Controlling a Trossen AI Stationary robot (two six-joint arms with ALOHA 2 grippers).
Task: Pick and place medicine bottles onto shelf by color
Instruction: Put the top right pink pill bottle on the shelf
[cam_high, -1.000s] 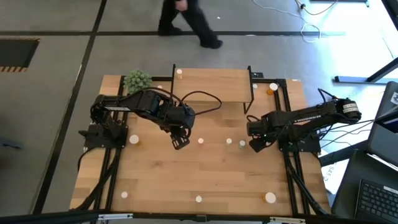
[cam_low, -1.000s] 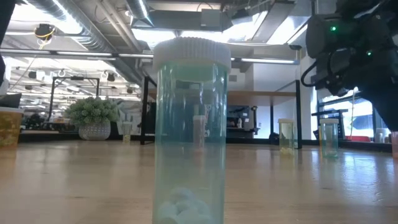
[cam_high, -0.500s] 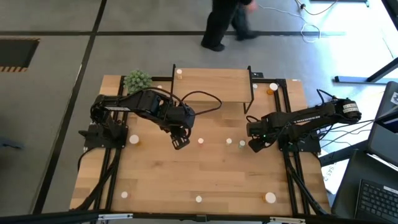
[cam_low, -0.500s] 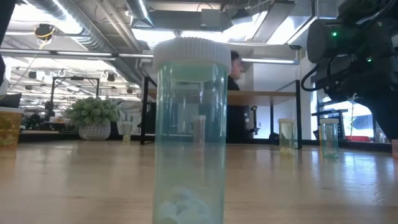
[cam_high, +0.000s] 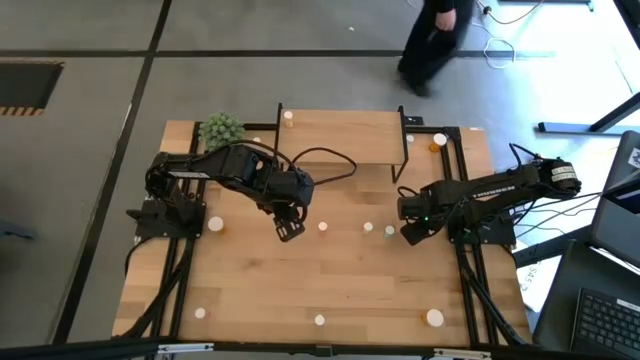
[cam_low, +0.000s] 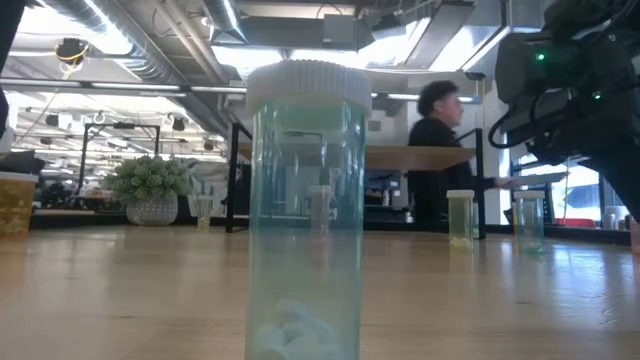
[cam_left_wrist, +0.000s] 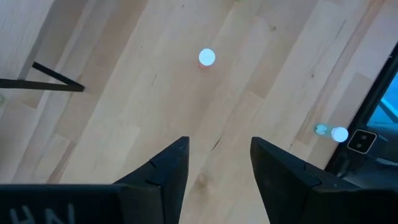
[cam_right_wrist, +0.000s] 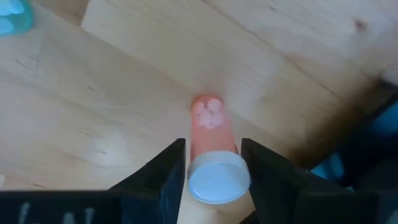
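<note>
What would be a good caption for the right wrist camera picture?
Right gripper, fingers on either side of a pink bottle standing on the wooden table.

The large wooden tabletop (cam_high: 330, 290) carries the shelf (cam_high: 342, 135) at its far edge, on black legs; a green spiky plant ball (cam_high: 220, 128) sits just beside the shelf's left end; small pale-capped bottles stand scattered well apart: one by the left arm's base (cam_high: 215, 224), three near the middle (cam_high: 323, 227), three along the near edge (cam_high: 435, 317); a capped blue-green bottle (cam_low: 305, 210) stands upright close to the low camera.
</note>
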